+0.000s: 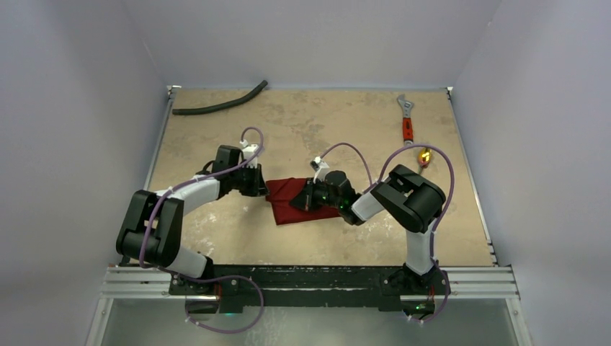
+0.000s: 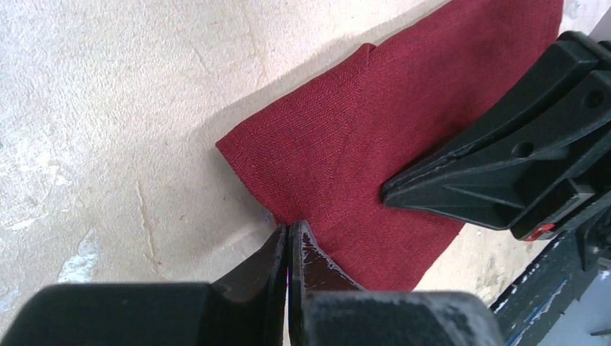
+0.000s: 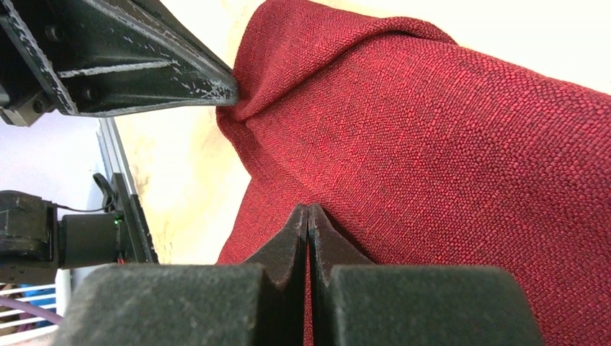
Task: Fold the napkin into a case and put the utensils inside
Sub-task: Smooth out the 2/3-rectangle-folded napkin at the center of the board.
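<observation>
Left end effector [image 2: 288, 229] pinches napkin [image 1: 285, 200] at 9 o'clock edge to fold; right end effector [image 3: 308, 210], pressed together, anchors its middle (my guess).

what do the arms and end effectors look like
left arm and right arm: white links, bulky black joints, looping purple cables. left end effector and right end effector: black, two tapered wedge-shaped fingers with scuffed tips
</observation>
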